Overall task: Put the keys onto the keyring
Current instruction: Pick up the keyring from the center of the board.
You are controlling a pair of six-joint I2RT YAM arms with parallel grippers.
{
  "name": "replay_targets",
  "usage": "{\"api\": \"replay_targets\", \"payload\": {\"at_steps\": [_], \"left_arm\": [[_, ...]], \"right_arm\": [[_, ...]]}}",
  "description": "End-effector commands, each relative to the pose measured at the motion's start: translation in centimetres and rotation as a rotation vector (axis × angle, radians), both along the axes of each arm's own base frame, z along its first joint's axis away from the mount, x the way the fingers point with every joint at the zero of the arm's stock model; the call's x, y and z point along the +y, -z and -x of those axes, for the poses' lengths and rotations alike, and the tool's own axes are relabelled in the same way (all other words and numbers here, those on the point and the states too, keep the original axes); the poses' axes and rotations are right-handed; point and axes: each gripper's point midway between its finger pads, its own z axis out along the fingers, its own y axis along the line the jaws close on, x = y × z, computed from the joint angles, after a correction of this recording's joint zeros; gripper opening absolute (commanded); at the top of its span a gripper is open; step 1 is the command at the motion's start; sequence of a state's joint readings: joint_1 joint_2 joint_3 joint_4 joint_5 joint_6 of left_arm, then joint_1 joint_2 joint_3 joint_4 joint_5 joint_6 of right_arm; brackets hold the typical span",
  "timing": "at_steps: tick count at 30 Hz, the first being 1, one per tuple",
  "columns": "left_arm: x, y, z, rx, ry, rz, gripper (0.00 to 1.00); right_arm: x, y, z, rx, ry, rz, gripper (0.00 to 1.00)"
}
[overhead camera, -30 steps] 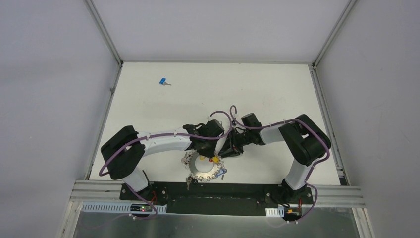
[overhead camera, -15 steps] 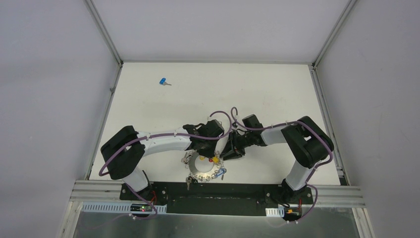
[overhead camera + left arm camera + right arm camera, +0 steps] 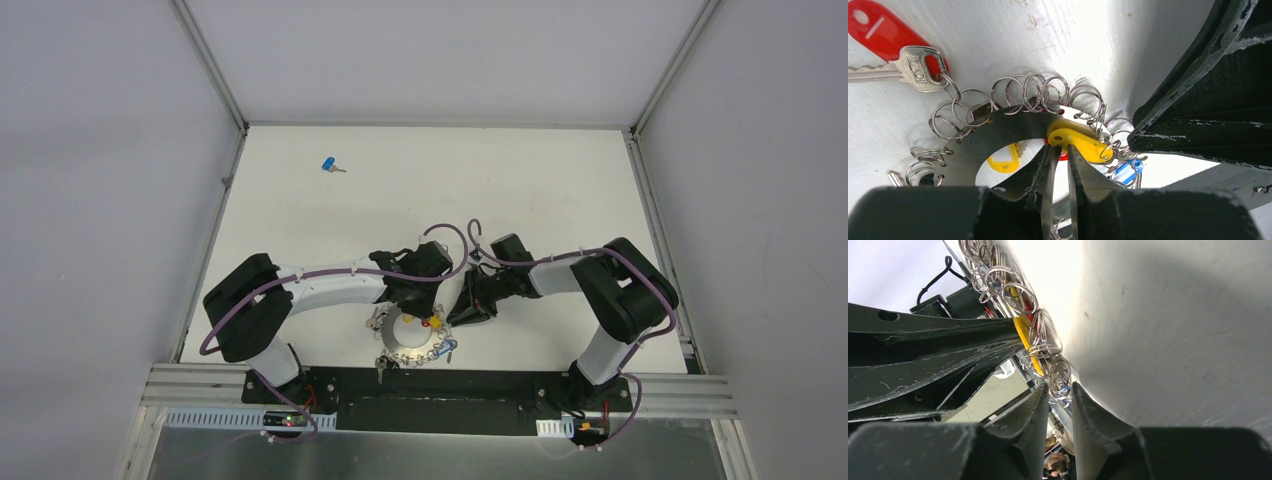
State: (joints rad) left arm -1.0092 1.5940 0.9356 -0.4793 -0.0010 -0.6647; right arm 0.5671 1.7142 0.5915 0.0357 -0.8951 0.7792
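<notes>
right at the left fingers, keyring

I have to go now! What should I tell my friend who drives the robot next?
Left claw: almost closed, tips at a yellow key head on the keyring; whether it really pinches is unclear.
Right claw: slightly open, empty, beside the small rings.
The keyring sits near the arms' bases; the blue key lies alone at the far left of the table.
Done: the yellow key head seems hooked to a small ring.
Left: fetch the blue key and thread it on.
</notes>
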Motion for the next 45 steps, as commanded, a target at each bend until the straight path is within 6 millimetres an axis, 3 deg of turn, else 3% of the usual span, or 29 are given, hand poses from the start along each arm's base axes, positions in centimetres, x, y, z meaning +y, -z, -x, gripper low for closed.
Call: {"api": "replay_targets", "payload": {"at_steps": [1, 8, 19, 25, 30, 34, 45], "left_arm": [[-0.6, -1.3, -0.5, -0.047, 0.005, 0.027, 0.17], [-0.6, -1.3, -0.5, -0.046, 0.007, 0.027, 0.17], [-0.6, -1.4, -0.5, -0.048, 0.008, 0.029, 0.17], [-0.6, -1.4, -0.6, -0.05, 0.005, 0.03, 0.17], [-0.6, -2.1, -0.7, -0.073, 0.015, 0.041, 0.18], [-0.7, -4.7, -1.2, -0.143, 0.041, 0.085, 0.23], [0.1, -15.8, -1.6, -0.484, 0.134, 0.382, 0.36]], "right_arm": [[-1.6, 2.7, 2.2, 0.211, 0.086, 0.154, 0.24], [-0.9, 2.8, 1.5, 0.222, 0.097, 0.131, 0.18], [-0.4, 3.3, 1.6, 0.228, 0.088, 0.127, 0.18], [-0.6, 3.6, 1.7, 0.223, 0.082, 0.134, 0.0], [-0.3, 2.8, 1.3, 0.194, 0.073, 0.116, 0.0], [-0.1, 0.5, 0.7, 0.133, 0.069, 0.106, 0.0], [0.4, -9.7, -2.4, -0.101, 0.134, 0.056, 0.0]]}}
